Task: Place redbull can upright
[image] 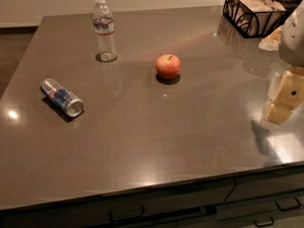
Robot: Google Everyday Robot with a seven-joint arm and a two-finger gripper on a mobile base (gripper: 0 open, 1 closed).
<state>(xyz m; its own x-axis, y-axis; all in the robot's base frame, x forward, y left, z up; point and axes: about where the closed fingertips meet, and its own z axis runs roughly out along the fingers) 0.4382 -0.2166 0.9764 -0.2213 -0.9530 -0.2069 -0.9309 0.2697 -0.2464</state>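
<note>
The redbull can (61, 97) lies on its side on the left part of the brown countertop (156, 132), its silver top facing the front right. It is silver and blue with red marks. My gripper (284, 99) hangs over the counter's right part, far to the right of the can and not touching anything on the counter.
A clear water bottle (104, 30) stands upright behind the can. A red apple (168, 66) sits mid-counter. A black wire basket (254, 11) stands at the back right corner. Drawers with handles (126, 216) run below the front edge.
</note>
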